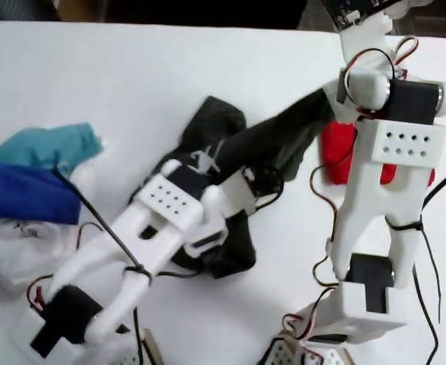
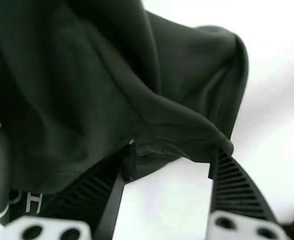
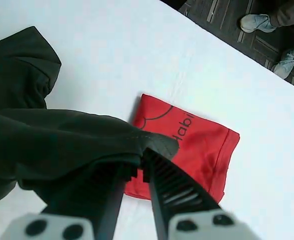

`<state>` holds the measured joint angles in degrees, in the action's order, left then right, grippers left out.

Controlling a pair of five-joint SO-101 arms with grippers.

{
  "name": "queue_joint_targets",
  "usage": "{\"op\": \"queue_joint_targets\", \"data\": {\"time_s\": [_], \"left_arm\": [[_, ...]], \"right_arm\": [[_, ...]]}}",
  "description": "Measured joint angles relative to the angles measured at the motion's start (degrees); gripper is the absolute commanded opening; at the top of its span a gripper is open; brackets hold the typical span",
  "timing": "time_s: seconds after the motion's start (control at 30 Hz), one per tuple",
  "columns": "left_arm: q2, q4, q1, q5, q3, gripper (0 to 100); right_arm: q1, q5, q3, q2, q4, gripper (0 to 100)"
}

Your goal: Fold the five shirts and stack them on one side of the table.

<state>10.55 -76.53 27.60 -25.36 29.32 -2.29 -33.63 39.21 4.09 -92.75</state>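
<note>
A black shirt (image 1: 272, 137) is stretched above the middle of the table between the two arms. My right gripper (image 3: 139, 162) is shut on one edge of it and holds that edge up over a folded red shirt (image 3: 192, 142). In the high view this gripper (image 1: 330, 103) is at the upper right, with the red shirt (image 1: 335, 152) partly hidden behind the arm. My left gripper (image 2: 174, 160) stands open, and the black shirt's hem (image 2: 177, 145) lies across its fingertips. Seen from above, the left gripper (image 1: 241, 176) is at the shirt's middle.
At the table's left edge lies a loose pile of shirts: teal (image 1: 48, 144), blue (image 1: 25, 190) and white (image 1: 17, 247). Cables run along both arms. The bare white table (image 1: 116, 68) stretches across the back.
</note>
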Motion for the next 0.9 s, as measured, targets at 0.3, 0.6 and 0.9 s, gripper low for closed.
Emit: {"op": "queue_joint_targets", "data": {"time_s": [0.3,0.6,0.9], "left_arm": [[0.00,5.45,0.00,1.67,6.59,25],[-0.09,10.81,0.00,1.67,9.05,4],[-0.09,5.98,-3.25,1.41,6.42,3]], "right_arm": [[0.00,0.00,0.00,0.00,0.00,2.1],[0.00,0.00,0.00,0.00,-0.70,2.1],[0.00,0.00,0.00,0.00,-1.58,2.1]]}}
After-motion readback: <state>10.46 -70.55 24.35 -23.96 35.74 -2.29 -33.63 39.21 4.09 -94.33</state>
